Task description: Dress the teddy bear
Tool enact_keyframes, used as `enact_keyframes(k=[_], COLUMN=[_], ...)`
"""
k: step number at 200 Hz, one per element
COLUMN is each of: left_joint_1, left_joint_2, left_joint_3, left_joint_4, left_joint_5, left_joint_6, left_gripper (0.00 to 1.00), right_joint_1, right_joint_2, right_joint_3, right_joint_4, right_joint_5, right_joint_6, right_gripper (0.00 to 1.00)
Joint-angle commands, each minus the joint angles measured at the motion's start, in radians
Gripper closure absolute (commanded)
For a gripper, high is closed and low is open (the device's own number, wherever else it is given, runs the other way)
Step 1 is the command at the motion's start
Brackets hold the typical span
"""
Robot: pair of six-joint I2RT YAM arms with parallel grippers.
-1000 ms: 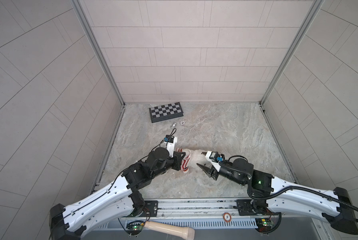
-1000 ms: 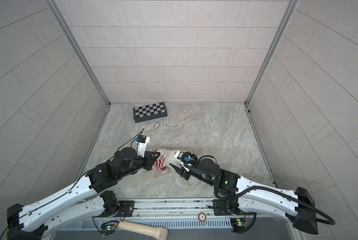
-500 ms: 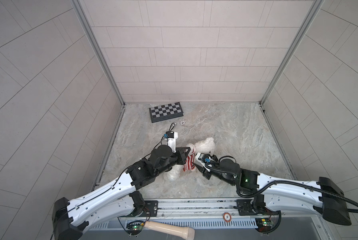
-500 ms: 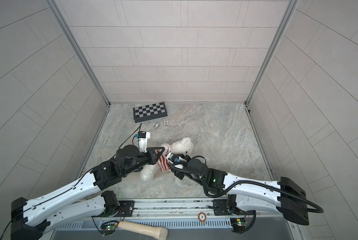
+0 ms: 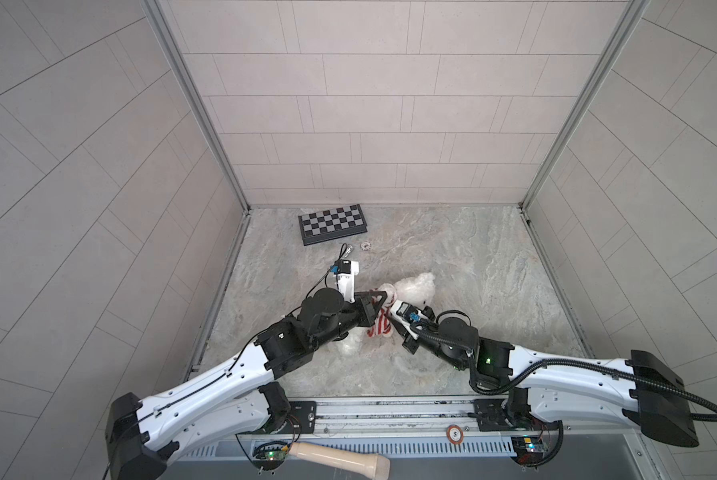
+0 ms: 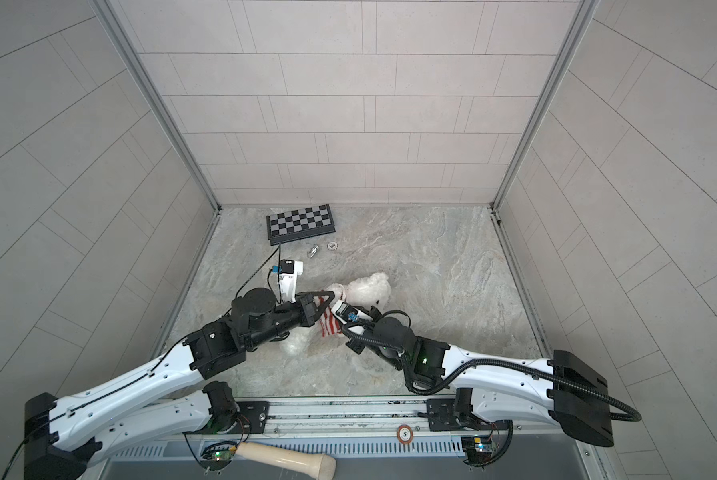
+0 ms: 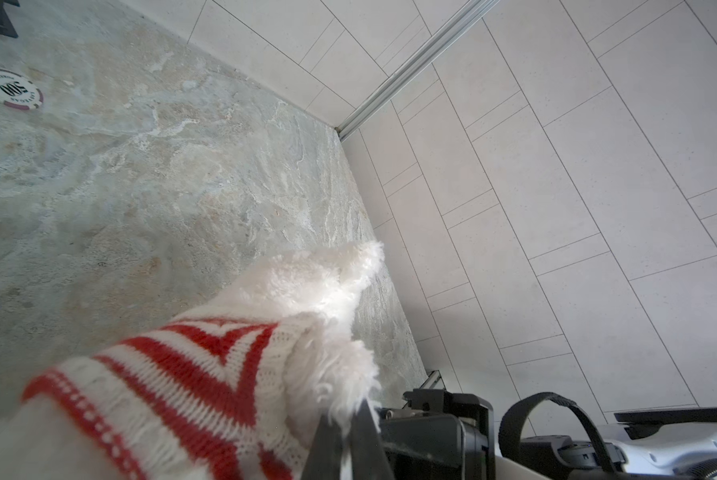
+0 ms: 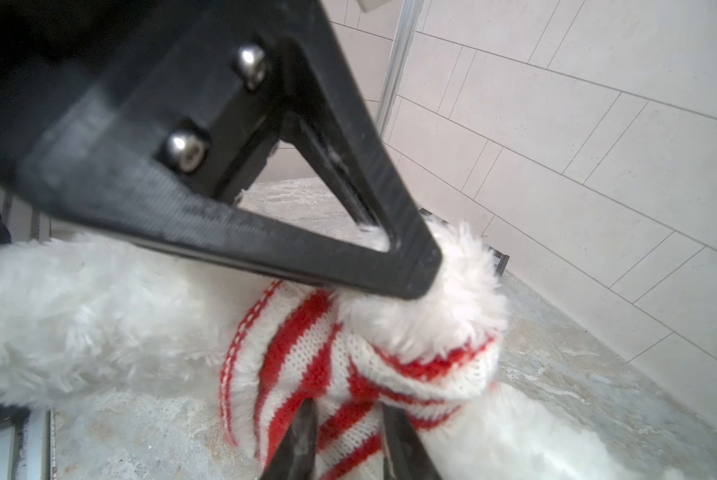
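The marbled table (image 5: 473, 257) carries a chessboard (image 5: 332, 223), a poker chip (image 5: 365, 246), a small metal piece (image 6: 314, 251) and the teddy bear (image 5: 415, 286).

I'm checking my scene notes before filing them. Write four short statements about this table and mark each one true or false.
1. The chessboard lies near the back wall. True.
2. The sweater is striped blue and white. False: its stripes are red and white.
3. The left gripper is shut on white fur of the teddy bear. True.
4. The poker chip sits on the chessboard. False: it lies on the table beside the board, apart from it.
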Motion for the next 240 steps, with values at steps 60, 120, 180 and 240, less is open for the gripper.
enact_keyframes(k=[60,120,180,240], left_joint_1=[-0.036,-0.042,-0.041,-0.041], left_joint_2=[-0.013,-0.065,-0.063,-0.047], left_joint_3=[0.012,0.011,0.048,0.053], left_joint_4=[0.119,0.087,0.058,0.058], left_joint_5=[0.037,0.028,0.031,0.048], left_joint_6=[-0.036,-0.025,0.004,0.004], left_gripper=[1.00,1.00,1.00,1.00], right_joint_1=[-0.007,-0.016,-0.030,-0.030], right_joint_2=[0.005,-0.008,-0.110,-0.267], right_joint_3=[-0.011,-0.066,-0.159,-0.142], right_joint_4=[0.067,0.094,0.046,0.034], right_joint_5=[0.098,0.126,0.145,-0.032], right_joint_6=[0.017,0.000,0.025,0.091], right_gripper=[0.78,1.00,1.00,0.58])
